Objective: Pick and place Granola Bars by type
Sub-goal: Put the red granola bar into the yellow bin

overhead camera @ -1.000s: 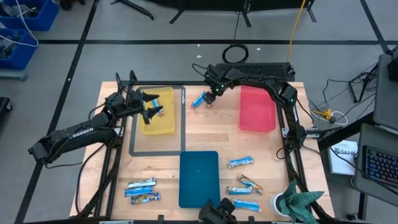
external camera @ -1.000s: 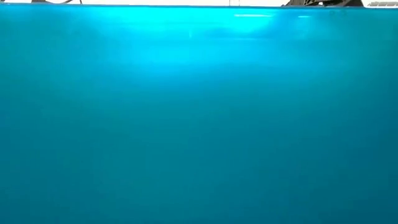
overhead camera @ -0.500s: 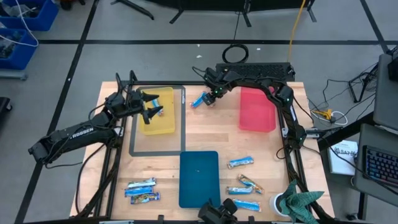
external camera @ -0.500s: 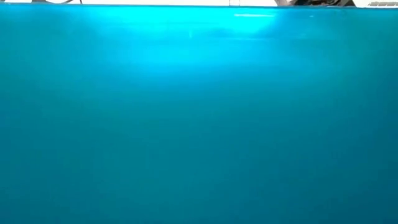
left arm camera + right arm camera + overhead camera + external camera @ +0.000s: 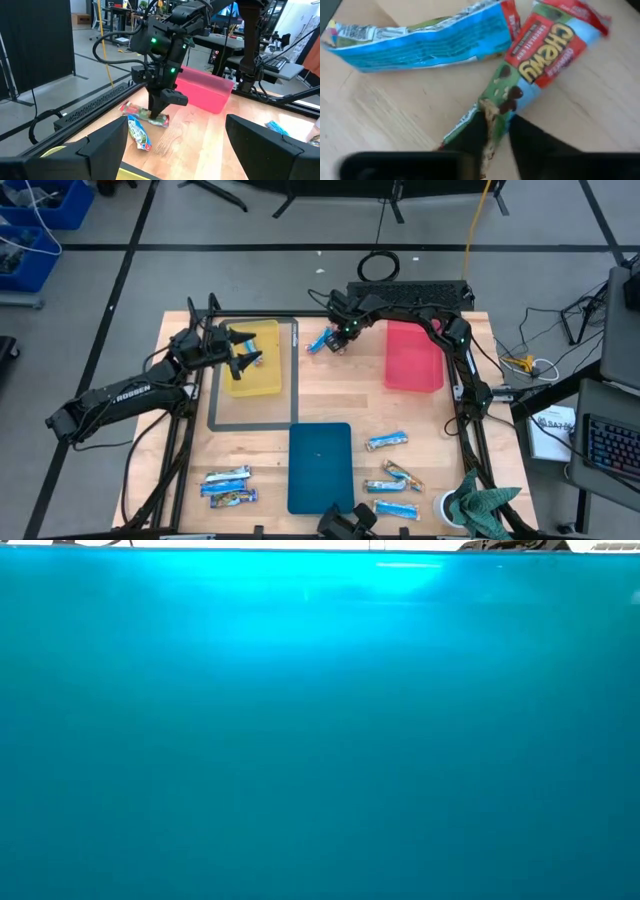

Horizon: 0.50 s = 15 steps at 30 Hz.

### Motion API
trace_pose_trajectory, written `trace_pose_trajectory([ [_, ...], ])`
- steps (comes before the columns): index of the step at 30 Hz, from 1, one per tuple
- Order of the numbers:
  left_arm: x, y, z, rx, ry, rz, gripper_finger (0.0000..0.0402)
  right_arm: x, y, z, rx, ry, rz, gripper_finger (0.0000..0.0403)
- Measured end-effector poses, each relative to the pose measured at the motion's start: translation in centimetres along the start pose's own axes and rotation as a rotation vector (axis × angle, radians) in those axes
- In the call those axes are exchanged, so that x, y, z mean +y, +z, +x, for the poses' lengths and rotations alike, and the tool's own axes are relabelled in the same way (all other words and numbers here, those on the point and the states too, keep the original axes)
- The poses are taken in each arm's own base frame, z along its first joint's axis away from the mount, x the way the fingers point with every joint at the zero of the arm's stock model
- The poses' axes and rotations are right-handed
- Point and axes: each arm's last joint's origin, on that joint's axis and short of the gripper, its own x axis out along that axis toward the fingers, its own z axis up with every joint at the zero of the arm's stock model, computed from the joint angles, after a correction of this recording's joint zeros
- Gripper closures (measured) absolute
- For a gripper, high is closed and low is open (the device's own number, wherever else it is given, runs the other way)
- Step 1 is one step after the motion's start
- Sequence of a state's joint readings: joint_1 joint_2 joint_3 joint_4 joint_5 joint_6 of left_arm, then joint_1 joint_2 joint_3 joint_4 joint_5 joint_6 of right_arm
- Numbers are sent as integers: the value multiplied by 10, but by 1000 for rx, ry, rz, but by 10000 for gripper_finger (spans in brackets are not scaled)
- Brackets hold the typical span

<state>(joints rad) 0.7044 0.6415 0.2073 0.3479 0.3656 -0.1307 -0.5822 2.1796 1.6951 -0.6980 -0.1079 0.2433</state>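
Note:
Two Granola Bars lie at the far middle of the table: a blue-and-white one (image 5: 319, 341) (image 5: 420, 42) and a multicoloured one (image 5: 540, 55) (image 5: 142, 112). My right gripper (image 5: 341, 340) (image 5: 496, 131) stands over them, shut on the multicoloured bar. My left gripper (image 5: 243, 350) (image 5: 185, 150) hangs open above the yellow tray (image 5: 262, 370), holding nothing. The low view is filled by the wall of the blue tray (image 5: 320, 740). My right gripper pinches the multicoloured bar's middle part between its two fingers. The fingers come from above, pointing down (image 5: 161, 107). The bar lies flat on the table, beside the blue-and-white bar.
A red tray (image 5: 413, 358) lies at the far right and a blue tray (image 5: 320, 468) at the near middle. Several bars lie near right (image 5: 387, 441) (image 5: 400, 475) and near left (image 5: 226, 477). A green cloth (image 5: 487, 505) sits at the near right corner.
My right gripper has stayed over the two bars at the far middle, with its wrist shifted only slightly. The bars lie where they were.

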Motion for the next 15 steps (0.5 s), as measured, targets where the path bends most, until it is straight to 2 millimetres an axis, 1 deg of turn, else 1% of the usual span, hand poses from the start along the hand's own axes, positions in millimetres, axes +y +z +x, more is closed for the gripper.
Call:
trace_pose_trajectory([
  [1,0,-1,0,5,0,-2,62,1,0,0,-6,0,-23,372],
  [2,0,-1,0,9,1,-4,62,3,1,0,-13,1,-51,385],
  [5,0,-2,0,17,2,-7,62,10,2,0,-47,10,-94,394],
  [8,0,-2,0,15,2,-17,62,19,2,-6,-79,-15,-148,399],
  [11,0,0,0,-5,-2,-39,62,36,-1,-25,-124,-66,-228,401],
  [13,-1,2,2,-27,-10,-59,62,54,-4,-41,-183,-99,-300,401],
  [15,-3,4,6,-54,-30,-78,62,76,-8,-57,-265,-130,-385,402],
])
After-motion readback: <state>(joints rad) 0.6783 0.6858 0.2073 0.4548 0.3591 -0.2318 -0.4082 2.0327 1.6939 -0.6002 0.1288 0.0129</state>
